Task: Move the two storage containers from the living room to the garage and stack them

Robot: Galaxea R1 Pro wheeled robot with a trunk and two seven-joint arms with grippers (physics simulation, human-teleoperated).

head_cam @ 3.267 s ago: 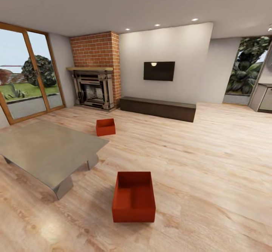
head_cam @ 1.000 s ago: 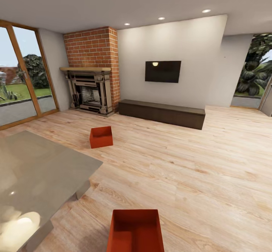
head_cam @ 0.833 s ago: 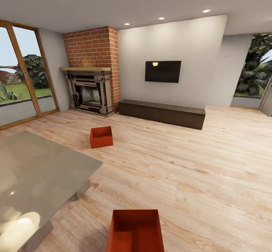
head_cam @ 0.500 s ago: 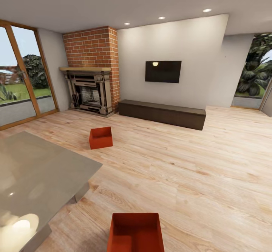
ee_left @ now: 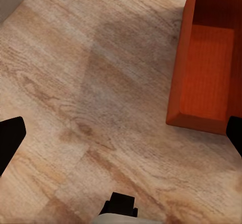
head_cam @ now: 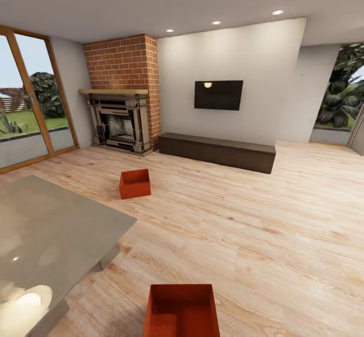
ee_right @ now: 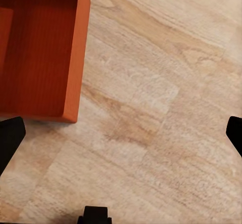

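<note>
Two red-orange bins on the light wood floor here. The near bin (head_cam: pixel 182 310) sits right at the bottom edge of the head view, open side up, nothing in it as far as I can see. The far bin (head_cam: pixel 135 184) is well apart from it, further into the room toward the brick fireplace (head_cam: pixel 123 124), just past the corner of the grey low table (head_cam: pixel 55 236).

The near bin is the one by the hands. In the left wrist view it (ee_left: pixel 207 63) lies off to one side of the left gripper (ee_left: pixel 121 136), with one corner almost reaching the dark fingertip (ee_left: pixel 235 133) on that side, though I can't tell if they touch. The other fingertip (ee_left: pixel 10 138) is way over at the opposite edge, so the fingers are spread wide with bare floor between them, gripping nothing.

Same story on the other side: in the right wrist view the bin (ee_right: pixel 43 48) is beside the right gripper (ee_right: pixel 121 136), its corner just above one fingertip (ee_right: pixel 10 138), and the second fingertip (ee_right: pixel 235 132) is far across. Spread wide too, nothing held, only wood planks (ee_right: pixel 151 108) in the gap.

Rest of the room: one black TV (head_cam: pixel 218 95) on the white wall, one long dark bench (head_cam: pixel 217 152) under it, one big glass door (head_cam: pixel 30 99) out to the garden, and three ceiling spots lit.
</note>
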